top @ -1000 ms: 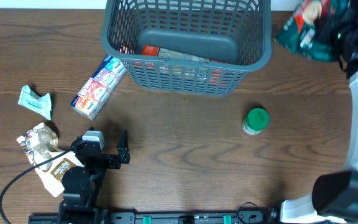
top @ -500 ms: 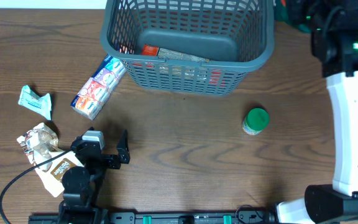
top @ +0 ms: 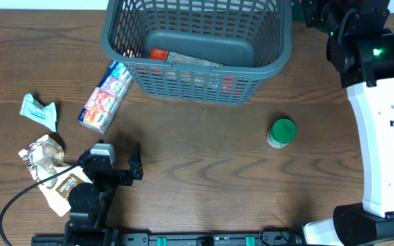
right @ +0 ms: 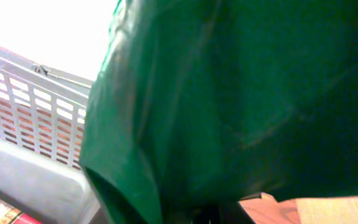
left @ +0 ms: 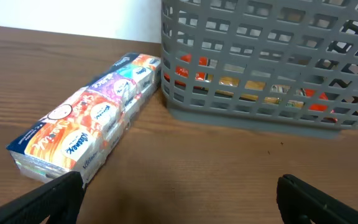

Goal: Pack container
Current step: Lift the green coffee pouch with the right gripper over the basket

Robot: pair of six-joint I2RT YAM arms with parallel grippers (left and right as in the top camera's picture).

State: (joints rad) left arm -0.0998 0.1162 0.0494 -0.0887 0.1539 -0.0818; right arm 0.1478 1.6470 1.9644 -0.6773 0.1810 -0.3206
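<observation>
The container (top: 197, 80) is a large dark grey lattice basket at the top middle of the table, with a few packets on its floor. My right gripper (top: 308, 11) hovers at the basket's far right corner, shut on a green snack packet (right: 229, 93) that fills the right wrist view. Only a sliver of that packet (top: 295, 7) shows from overhead. The basket wall (right: 30, 118) lies just left of it. Low at the near left, my left gripper (left: 179, 200) stands open and holds nothing, facing the basket's front wall (left: 266, 68).
A colourful tissue pack (top: 106, 96) lies against the basket's left front corner, and it also shows in the left wrist view (left: 86, 130). A green can (top: 281, 132) stands right of centre. A teal wrapper (top: 38, 111), a crumpled packet (top: 43, 154) and a brown packet (top: 66, 186) lie at the left.
My right arm has swung left to the basket's right corner, carrying the green packet mostly out of the overhead view. The basket has shifted slightly left. The left arm is still.
</observation>
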